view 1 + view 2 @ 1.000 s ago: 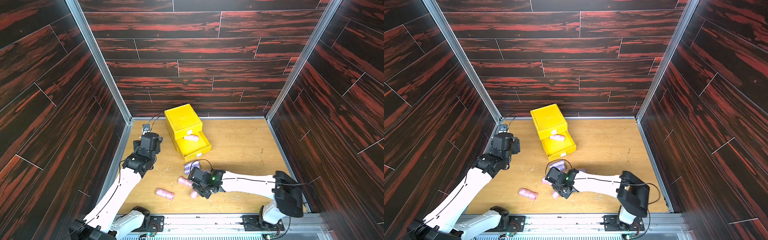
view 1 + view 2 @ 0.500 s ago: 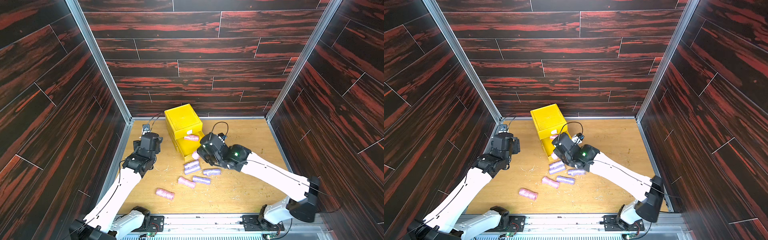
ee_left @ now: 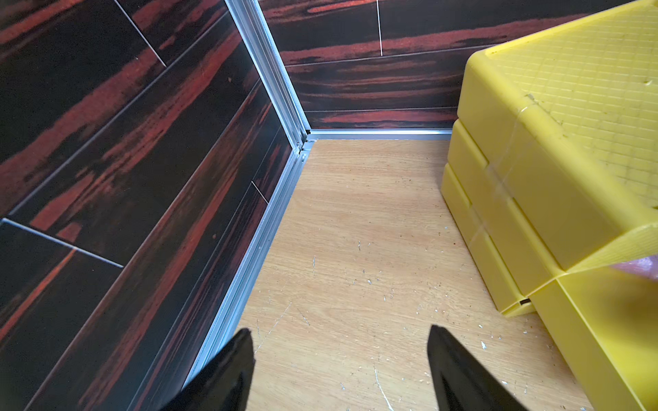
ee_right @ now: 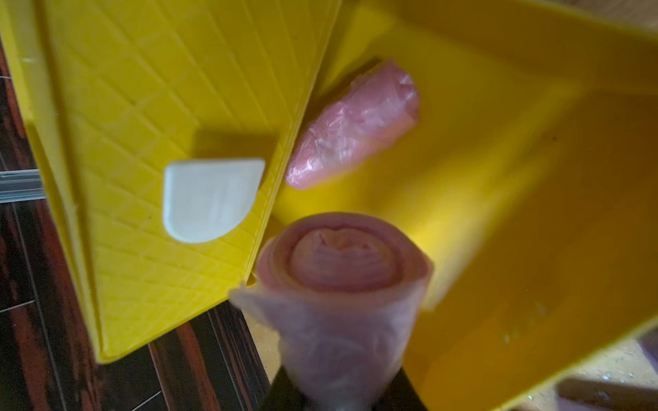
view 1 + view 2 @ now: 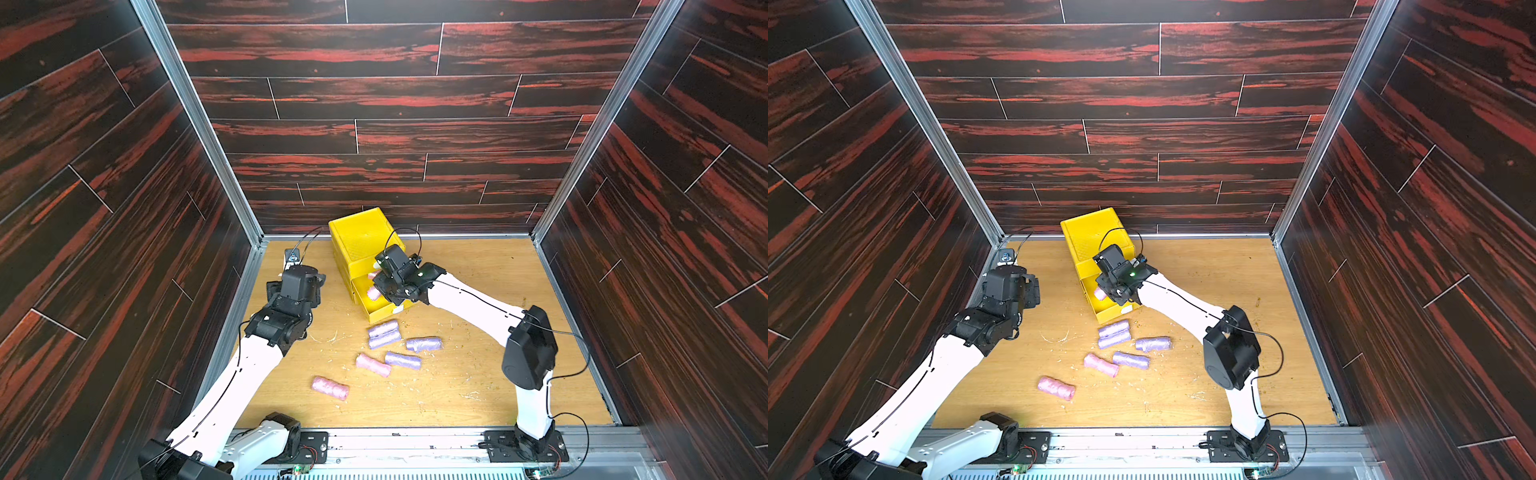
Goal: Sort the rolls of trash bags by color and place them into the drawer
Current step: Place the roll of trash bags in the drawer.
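The yellow drawer [image 5: 359,237] chest stands at the back, its middle drawer [image 5: 384,316] pulled out. My right gripper [image 5: 376,287] hangs over that open drawer, shut on a pink roll [image 4: 343,284], which points end-on at the wrist camera. Another pink roll [image 4: 356,131] lies inside the open drawer against the chest front. Several lavender rolls [image 5: 384,336] and two pink rolls [image 5: 372,365] [image 5: 330,387] lie on the table in front. My left gripper [image 3: 339,329] is open and empty, left of the chest.
A white tab [image 4: 210,199] sticks out of the closed drawer front above the open one. The left wall's metal rail [image 3: 270,220] runs close beside my left gripper. Plastic scraps litter the wooden table [image 5: 478,374].
My right arm has carried the pink roll from the front of the table up and back to above the open drawer. The left arm has not moved.
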Controlling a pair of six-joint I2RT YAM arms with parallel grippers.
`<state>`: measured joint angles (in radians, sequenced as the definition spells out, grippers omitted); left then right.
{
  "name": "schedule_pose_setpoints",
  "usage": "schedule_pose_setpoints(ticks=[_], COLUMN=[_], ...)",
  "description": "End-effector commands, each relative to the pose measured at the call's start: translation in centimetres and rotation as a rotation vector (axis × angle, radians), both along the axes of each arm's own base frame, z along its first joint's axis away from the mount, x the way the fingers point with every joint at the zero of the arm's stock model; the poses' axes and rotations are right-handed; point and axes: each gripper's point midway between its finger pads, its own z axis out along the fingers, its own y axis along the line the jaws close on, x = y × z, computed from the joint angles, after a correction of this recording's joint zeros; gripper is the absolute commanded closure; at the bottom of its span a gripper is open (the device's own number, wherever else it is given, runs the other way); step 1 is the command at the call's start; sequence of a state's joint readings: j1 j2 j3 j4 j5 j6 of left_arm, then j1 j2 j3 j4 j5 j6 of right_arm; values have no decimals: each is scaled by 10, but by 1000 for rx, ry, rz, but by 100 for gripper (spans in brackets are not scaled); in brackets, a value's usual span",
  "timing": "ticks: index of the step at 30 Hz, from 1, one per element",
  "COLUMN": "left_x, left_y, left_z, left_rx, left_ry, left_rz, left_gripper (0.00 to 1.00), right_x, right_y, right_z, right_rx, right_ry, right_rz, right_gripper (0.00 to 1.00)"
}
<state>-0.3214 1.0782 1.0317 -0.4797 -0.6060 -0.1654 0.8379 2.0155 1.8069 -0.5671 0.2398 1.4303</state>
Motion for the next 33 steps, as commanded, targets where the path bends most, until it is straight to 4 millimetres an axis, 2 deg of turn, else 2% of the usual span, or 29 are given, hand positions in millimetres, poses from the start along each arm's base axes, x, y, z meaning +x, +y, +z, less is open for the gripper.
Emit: schedule_pose_setpoints(ticks=[1, 9, 19, 29, 33], left_x=[-4, -5, -4, -5, -5], left_y=[4, 4, 3, 3, 3], left_z=[0, 0, 0, 1, 1], left_rx=[11, 10, 7, 6, 7], left_ry=[6, 6, 7, 7, 6], left_rz=[11, 11, 4, 1, 2], left_gripper=[20, 20, 20, 20, 20], right_x=[10, 20, 24, 30, 33], right_y=[3, 7, 13, 17, 17], right_z=[-9, -33, -49, -53, -49], right_rx=[25, 76, 125, 139, 146], right_ry=[29, 90, 144, 140, 131], right_rz=[-3, -30, -50, -50, -49], right_gripper=[72, 71, 66, 58, 56])
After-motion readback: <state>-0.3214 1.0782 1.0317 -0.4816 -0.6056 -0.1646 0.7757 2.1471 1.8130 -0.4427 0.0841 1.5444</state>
